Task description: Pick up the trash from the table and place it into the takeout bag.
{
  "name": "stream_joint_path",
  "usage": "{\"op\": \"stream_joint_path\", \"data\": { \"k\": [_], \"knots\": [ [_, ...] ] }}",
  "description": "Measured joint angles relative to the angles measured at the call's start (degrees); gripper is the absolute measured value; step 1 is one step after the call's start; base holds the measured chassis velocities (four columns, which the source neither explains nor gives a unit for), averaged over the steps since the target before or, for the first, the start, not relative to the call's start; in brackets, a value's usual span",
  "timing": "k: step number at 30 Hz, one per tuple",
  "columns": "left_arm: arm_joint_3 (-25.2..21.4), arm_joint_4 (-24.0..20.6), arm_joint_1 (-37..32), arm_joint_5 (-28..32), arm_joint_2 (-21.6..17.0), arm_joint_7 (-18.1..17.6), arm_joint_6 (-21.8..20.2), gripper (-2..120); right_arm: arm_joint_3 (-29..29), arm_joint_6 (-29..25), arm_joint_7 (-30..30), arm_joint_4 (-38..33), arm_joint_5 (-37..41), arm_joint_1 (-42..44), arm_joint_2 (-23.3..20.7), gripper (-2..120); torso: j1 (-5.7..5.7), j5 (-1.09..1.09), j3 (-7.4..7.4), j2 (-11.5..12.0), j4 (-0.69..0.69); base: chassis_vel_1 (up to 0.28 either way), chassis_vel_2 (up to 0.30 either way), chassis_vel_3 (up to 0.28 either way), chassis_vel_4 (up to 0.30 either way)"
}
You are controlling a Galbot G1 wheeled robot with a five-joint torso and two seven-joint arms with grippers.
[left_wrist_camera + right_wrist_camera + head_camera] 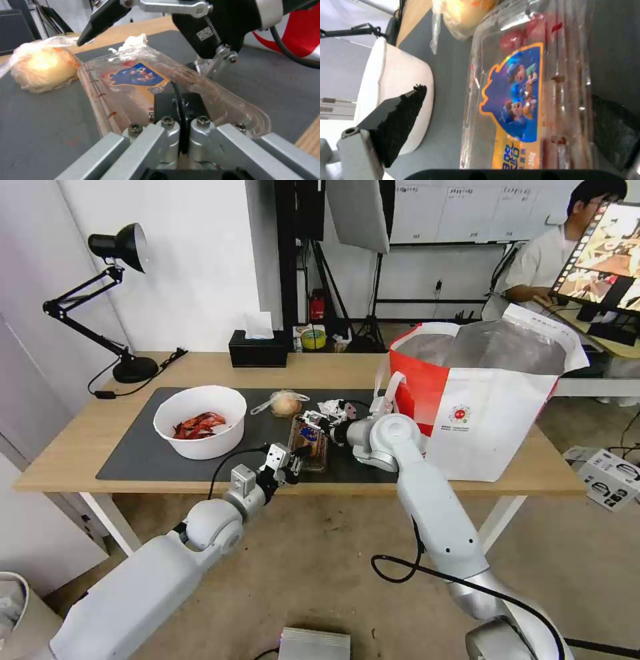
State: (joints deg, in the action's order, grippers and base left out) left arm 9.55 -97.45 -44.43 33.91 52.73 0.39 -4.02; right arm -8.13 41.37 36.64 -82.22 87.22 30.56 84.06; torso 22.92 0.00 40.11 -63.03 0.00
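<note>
On the tabletop (80, 447), beside the takeout bag (493, 413), the clamshell tray (309, 441) looks flimsy; our left gripper (293, 459) pinches its rim, the right gripper (313, 424) has its fingers spread above.

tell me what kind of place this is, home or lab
Probably a lab or recording studio, not a home: a softbox light on a stand, a whiteboard on the wall, and a monitor beside the table.

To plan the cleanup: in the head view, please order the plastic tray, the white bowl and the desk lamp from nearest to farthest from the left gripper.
1. Plastic tray: right at the left gripper.
2. White bowl: farther left on the mat.
3. Desk lamp: far left corner.
</note>
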Motion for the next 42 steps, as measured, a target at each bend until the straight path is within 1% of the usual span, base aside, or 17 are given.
{"op": "stream_joint_path", "data": {
  "k": [13, 16, 17, 19, 22, 23, 26, 27, 30, 31, 32, 33, 35, 36, 38, 40, 42],
  "knots": [
    [0.18, -0.07, 0.05, -0.02, 0.25, 0.02, 0.40, 0, 0.55, -0.04, 0.26, 1.51, -0.18, -0.86, 0.44, 97, -0.01, 0.00, -0.01, 0.00, 0.00, 0.000, 0.000, 0.000, 0.000],
    [0.21, -0.21, 0.21, 0.01, 0.27, 0.03, 0.45, 0, 0.69, -0.05, 0.27, 1.71, -0.54, -0.88, 0.38, 84, -0.01, 0.00, -0.01, 0.00, -0.01, 0.000, 0.000, 0.000, 0.000],
    [0.21, -0.21, 0.21, 0.01, 0.27, 0.03, 0.45, 0, 0.69, -0.05, 0.27, 1.71, -0.54, -0.88, 0.38, 84, -0.01, 0.00, -0.01, 0.00, -0.01, 0.000, 0.000, 0.000, 0.000],
    [0.21, -0.34, 0.21, 0.03, 0.24, 0.02, 0.47, 0, 0.78, -0.06, 0.25, 1.78, -1.03, -0.72, 0.39, 77, -0.01, 0.00, -0.01, 0.00, -0.01, 0.000, 0.000, 0.000, 0.000],
    [0.54, -0.38, 0.16, 0.08, -0.36, 0.10, 0.96, 0, 0.65, -0.09, 0.18, 1.84, -1.71, -0.22, 0.72, 64, -0.01, 0.00, -0.01, 0.00, -0.02, 0.000, 0.000, 0.000, 0.000],
    [0.54, -0.38, 0.16, 0.08, -0.36, 0.10, 0.96, 0, 0.65, -0.09, 0.18, 1.84, -1.71, -0.22, 0.72, 64, -0.01, 0.00, -0.01, 0.00, -0.02, 0.000, 0.000, 0.000, 0.000],
    [0.62, -0.36, 0.04, 0.17, -0.70, 0.19, 1.39, 0, 0.45, -0.08, 0.21, 1.94, -2.04, 0.24, 1.44, 47, 0.00, 0.01, 0.00, 0.00, 0.01, 0.000, 0.000, 0.000, 0.000],
    [0.62, -0.36, 0.04, 0.17, -0.70, 0.19, 1.39, 0, 0.45, -0.08, 0.21, 1.94, -2.04, 0.24, 1.44, 47, 0.00, 0.01, 0.00, 0.00, 0.01, 0.000, 0.000, 0.000, 0.000],
    [0.30, -0.42, -0.17, 0.31, -0.71, 0.19, 1.41, 0, 0.39, -0.09, 0.01, 1.94, -2.17, 0.72, 1.25, 34, -0.01, 0.01, 0.00, 0.00, 0.00, 0.000, 0.000, 0.000, 0.000],
    [0.30, -0.42, -0.17, 0.31, -0.71, 0.19, 1.41, 0, 0.39, -0.09, 0.01, 1.94, -2.17, 0.72, 1.25, 34, -0.01, 0.01, 0.00, 0.00, 0.00, 0.000, 0.000, 0.000, 0.000],
    [0.20, -0.51, -0.29, 0.33, -0.77, 0.19, 1.43, 0, 0.34, -0.09, -0.10, 1.90, -2.17, 0.82, 1.11, 27, 0.00, 0.01, -0.01, 0.00, 0.01, 0.000, 0.000, 0.000, 0.000],
    [0.20, -0.51, -0.29, 0.33, -0.77, 0.19, 1.43, 0, 0.34, -0.09, -0.10, 1.90, -2.17, 0.82, 1.11, 27, 0.00, 0.01, -0.01, 0.00, 0.01, 0.000, 0.000, 0.000, 0.000],
    [-0.09, -0.59, -0.67, 0.34, -0.85, 0.25, 1.56, 0, 0.14, -0.09, -0.22, 1.84, -2.25, 1.00, 0.88, 16, -0.01, 0.01, -0.01, -0.01, 0.02, 0.000, 0.000, 0.000, 0.000],
    [-0.09, -0.59, -0.67, 0.34, -0.85, 0.25, 1.56, 0, 0.14, -0.09, -0.22, 1.84, -2.25, 1.00, 0.88, 16, -0.01, 0.01, -0.01, -0.01, 0.02, 0.000, 0.000, 0.000, 0.000],
    [-0.43, -0.72, -1.04, 0.34, -0.94, 0.29, 1.59, 0, -0.13, -0.10, -0.34, 1.66, -2.26, 1.19, 0.60, 5, -0.01, 0.01, -0.01, -0.01, 0.02, 0.000, 0.000, 0.000, 0.000],
    [-0.85, -1.11, -1.38, 0.40, -1.15, 0.31, 1.60, 0, -0.37, -0.10, -0.54, 1.58, -2.27, 1.38, 0.35, 1, -0.01, 0.01, -0.01, -0.01, 0.02, 0.000, 0.000, 0.000, 0.000],
    [-1.07, -1.37, -1.53, 0.48, -1.39, 0.32, 1.61, 0, -0.48, -0.10, -0.73, 1.55, -2.32, 1.49, 0.27, 0, -0.01, 0.01, -0.01, 0.00, 0.02, 0.000, 0.000, 0.000, 0.000]
  ]
}}
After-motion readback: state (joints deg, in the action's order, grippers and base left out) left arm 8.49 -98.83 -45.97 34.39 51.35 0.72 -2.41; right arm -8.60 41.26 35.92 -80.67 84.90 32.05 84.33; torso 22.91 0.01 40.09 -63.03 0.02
